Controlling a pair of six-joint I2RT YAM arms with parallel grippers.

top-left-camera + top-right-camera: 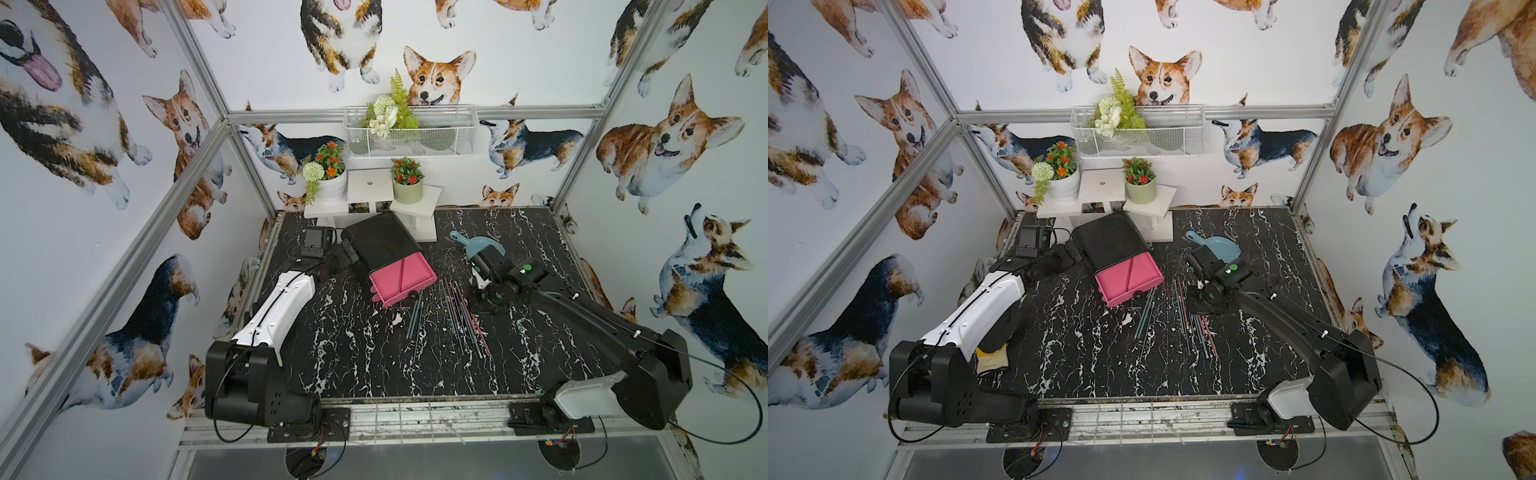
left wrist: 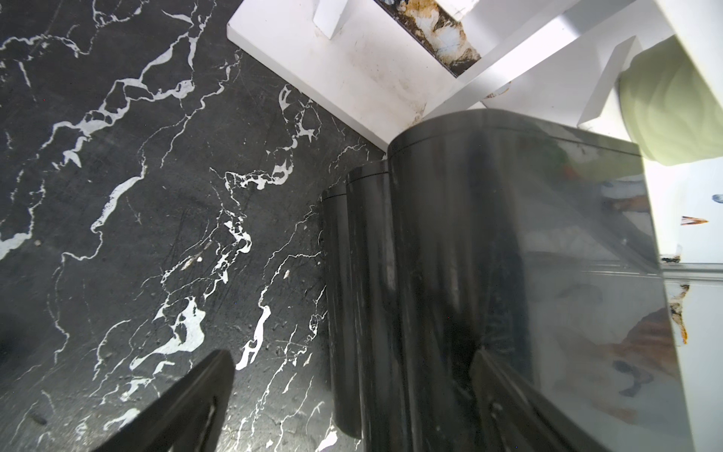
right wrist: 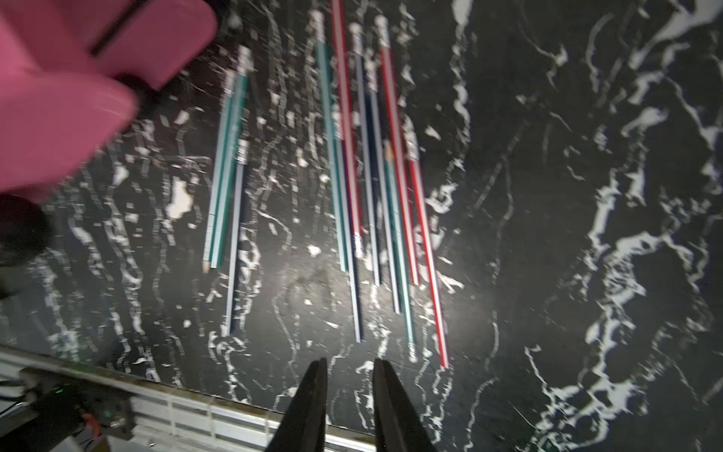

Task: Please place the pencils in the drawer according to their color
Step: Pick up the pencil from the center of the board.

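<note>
The black drawer chest [image 1: 380, 239] [image 1: 1108, 239] stands at the back middle with its pink top drawer [image 1: 415, 276] [image 1: 1113, 282] pulled out; a thin reddish pencil [image 1: 402, 272] lies inside. Several pencils [image 1: 459, 316] [image 1: 1187, 320], teal, red and dark, lie side by side on the marble in front of it. In the right wrist view they appear as teal [image 3: 227, 168], red [image 3: 391, 156] and dark [image 3: 367, 164]. My left gripper [image 1: 347, 253] [image 2: 348, 395] is open beside the chest's [image 2: 450, 254] rounded left side. My right gripper [image 1: 482, 297] [image 3: 348, 362] hovers over the pencils, jaws slightly apart and empty.
A blue dustpan [image 1: 488, 247] lies behind the right arm. A white stand [image 1: 370, 187] with flower pots stands at the back wall, touching the chest's rear. A metal rail [image 1: 415, 419] runs along the table's front edge. Something yellow [image 1: 992, 357] shows under the left arm.
</note>
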